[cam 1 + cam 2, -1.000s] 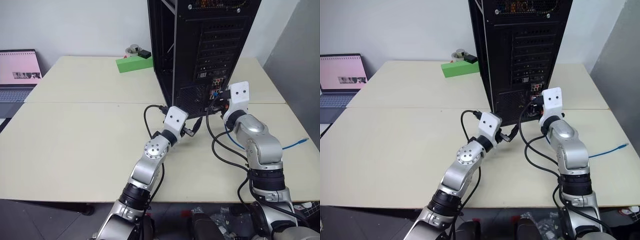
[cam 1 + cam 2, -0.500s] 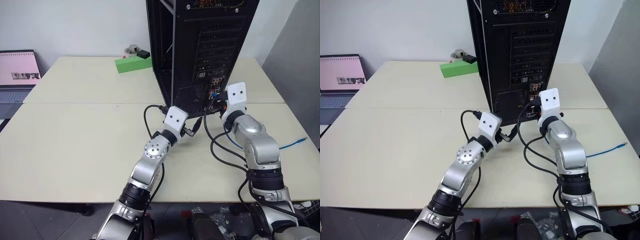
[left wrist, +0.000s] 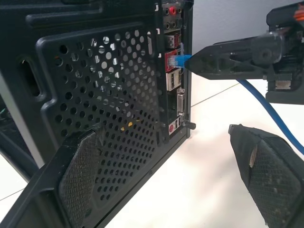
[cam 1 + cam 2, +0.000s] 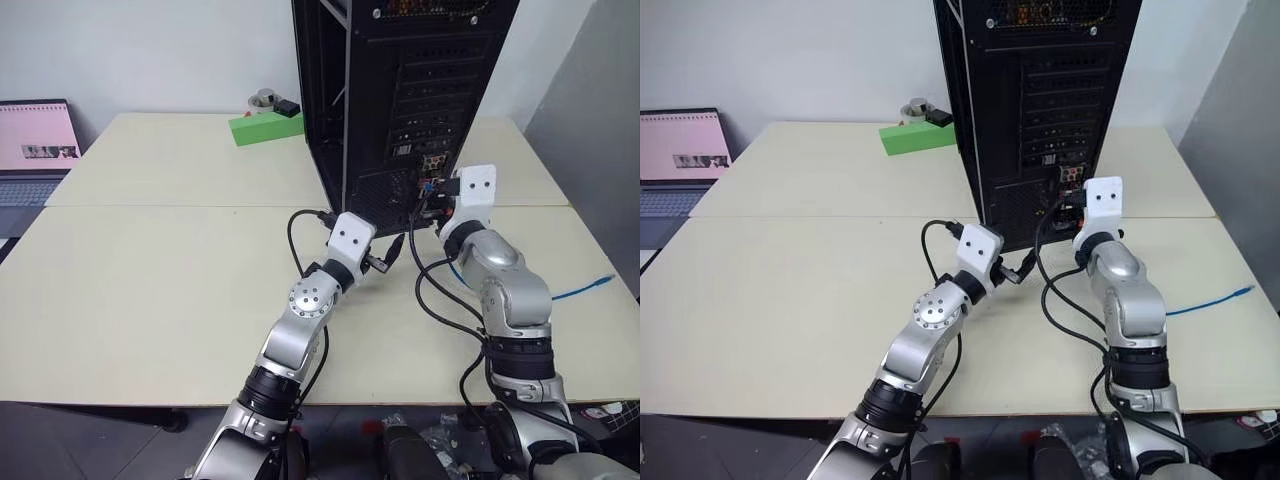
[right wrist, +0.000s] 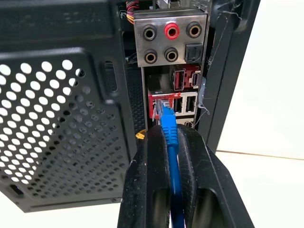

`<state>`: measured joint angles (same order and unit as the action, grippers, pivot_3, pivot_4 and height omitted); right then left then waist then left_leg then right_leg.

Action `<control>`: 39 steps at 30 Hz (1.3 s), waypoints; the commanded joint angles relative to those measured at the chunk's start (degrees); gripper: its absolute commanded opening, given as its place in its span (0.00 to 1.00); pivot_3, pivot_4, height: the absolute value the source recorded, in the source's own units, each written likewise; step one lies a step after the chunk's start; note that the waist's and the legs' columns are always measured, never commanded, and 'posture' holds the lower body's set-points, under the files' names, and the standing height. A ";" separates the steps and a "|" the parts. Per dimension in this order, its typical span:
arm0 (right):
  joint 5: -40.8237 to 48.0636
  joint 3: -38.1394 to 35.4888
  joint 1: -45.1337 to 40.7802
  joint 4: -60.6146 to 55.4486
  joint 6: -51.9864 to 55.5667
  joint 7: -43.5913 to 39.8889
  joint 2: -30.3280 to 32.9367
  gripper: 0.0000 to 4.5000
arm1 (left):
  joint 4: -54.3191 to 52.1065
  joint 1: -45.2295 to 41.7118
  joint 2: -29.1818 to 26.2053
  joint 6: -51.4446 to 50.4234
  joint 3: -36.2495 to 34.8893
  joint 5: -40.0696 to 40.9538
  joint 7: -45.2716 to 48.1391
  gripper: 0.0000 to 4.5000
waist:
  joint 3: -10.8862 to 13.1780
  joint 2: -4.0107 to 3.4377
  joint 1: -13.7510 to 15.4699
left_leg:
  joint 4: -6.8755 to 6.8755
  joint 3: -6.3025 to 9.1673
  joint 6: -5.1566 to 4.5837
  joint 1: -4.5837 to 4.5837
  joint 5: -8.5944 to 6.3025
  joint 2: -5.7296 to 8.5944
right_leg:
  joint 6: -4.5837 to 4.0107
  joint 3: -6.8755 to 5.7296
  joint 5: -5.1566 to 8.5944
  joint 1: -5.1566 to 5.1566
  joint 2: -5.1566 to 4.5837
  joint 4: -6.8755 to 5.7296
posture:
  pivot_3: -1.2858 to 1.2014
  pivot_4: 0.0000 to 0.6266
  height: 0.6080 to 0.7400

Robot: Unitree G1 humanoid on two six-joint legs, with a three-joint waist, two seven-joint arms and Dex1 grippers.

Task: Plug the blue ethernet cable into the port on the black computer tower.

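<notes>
Pale tabletops [image 4: 150, 290], two pushed together against a white wall, carry everything you are working with; take the black computer tower [image 4: 400, 90] as your landmark, its rear panel facing you.

Far to the tower's left, a laptop [image 4: 38, 150] sits cut off by the frame edge. Nearer, just left of the tower's back corner, lie a green box [image 4: 262, 128] and a small round object you cannot identify.

Your left gripper [image 3: 166, 185] rests low in front of the tower's perforated lower panel, jaws spread wide and holding nothing. It looks parked there to stay out of the way, or to brace the case if needed.

At the tower's right rear edge, your right gripper [image 5: 168, 137] is clamped narrowly on the blue ethernet cable [image 5: 169, 142] just behind the plug, so the connector juts stiffly past the fingertips. The plug tip is at the port [image 5: 159, 107], a socket in the red-trimmed block below the audio jacks [image 5: 171, 42]. Judgement: insertion is in hand, nearly complete.

Whether the plug is fully seated or the latch clicked cannot be made out; the fingers cover the plug's rear. To the tower's right, the cable's free end [image 4: 605, 283] trails towards the table edge, with its middle run hidden behind your right arm.
</notes>
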<state>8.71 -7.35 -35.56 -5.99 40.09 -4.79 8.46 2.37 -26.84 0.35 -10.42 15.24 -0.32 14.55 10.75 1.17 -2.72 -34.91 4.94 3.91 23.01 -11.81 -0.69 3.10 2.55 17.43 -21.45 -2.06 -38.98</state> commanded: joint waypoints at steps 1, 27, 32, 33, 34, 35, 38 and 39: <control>1.60 -1.95 -2.33 -1.05 -0.04 0.93 -0.42 0.00 | -1.76 -0.37 0.45 0.96 -0.25 -0.16 0.08 0.98 | 0.00 0.00 0.01 | 0.00 0.00 0.00 0.00 0.00 0.00 | 0.00 0.00 0.00 0.00 0.00 0.00 | 0.52 0.24 1.00; 0.22 3.05 -3.93 3.61 -4.43 -5.57 3.65 0.24 | -2.70 -0.20 -0.05 0.57 -0.77 -0.27 -0.25 1.00 | 0.00 -0.01 -0.55 | 0.00 -0.05 -0.01 -0.07 0.00 -0.03 | 0.02 0.08 -0.01 -0.02 0.04 -0.05 | 0.52 0.24 1.00; 0.94 4.08 -0.46 -0.12 -3.01 -10.59 8.60 0.45 | -3.10 -1.44 -0.54 -0.28 -1.86 0.33 0.18 1.00 | 0.01 -0.01 -0.14 | 0.01 -0.05 0.00 0.02 0.00 0.00 | 0.02 0.05 -0.01 -0.02 0.00 0.04 | 0.52 0.24 1.00; 1.02 4.14 0.18 -0.88 -2.87 -11.52 9.72 0.50 | -3.15 -1.70 -0.61 -0.42 -2.10 0.45 0.29 1.00 | 0.01 -0.01 0.01 | 0.01 -0.04 0.00 0.02 0.00 0.00 | 0.01 0.04 -0.01 -0.02 0.00 0.05 | 0.52 0.24 1.00; 1.32 4.01 0.94 -1.87 -2.65 -12.64 10.92 0.55 | -3.18 -2.02 -0.70 -0.45 -2.36 0.60 0.43 1.00 | 0.01 -0.01 0.14 | 0.02 -0.03 0.00 0.03 0.00 0.01 | 0.02 0.02 -0.01 -0.03 0.00 0.05 | 0.52 0.24 1.00; 1.72 3.77 1.65 -2.86 -2.36 -13.67 11.99 0.60 | -3.25 -2.30 -0.75 -0.52 -2.56 0.78 0.56 1.00 | 0.01 -0.01 0.27 | 0.02 -0.03 0.00 0.03 0.00 0.00 | 0.02 0.02 -0.01 -0.02 0.00 0.04 | 0.52 0.24 1.00; 2.99 3.12 3.20 -5.38 -1.72 -15.95 14.36 0.74 | -3.26 -2.95 -0.92 -0.41 -3.12 1.25 1.14 1.00 | 0.01 -0.01 0.35 | 0.01 -0.03 0.00 0.02 0.00 0.01 | 0.02 0.02 0.00 -0.02 0.00 0.04 | 0.52 0.24 1.00; 3.40 2.83 3.62 -6.12 -1.65 -16.46 15.01 0.78 | -3.24 -3.09 -0.92 -0.05 -3.36 1.57 1.44 1.00 | 0.01 -0.01 0.28 | 0.01 -0.04 0.00 0.02 0.00 0.01 | 0.02 0.03 0.00 -0.02 0.00 0.04 | 0.52 0.24 1.00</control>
<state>10.45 -3.34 -32.01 -8.10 38.60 -19.68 22.43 1.78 -28.74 -0.72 -11.11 12.40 0.35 15.42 10.75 1.16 -2.44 -34.90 4.89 3.90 23.02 -11.81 -0.68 3.12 2.58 17.43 -21.47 -2.06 -38.94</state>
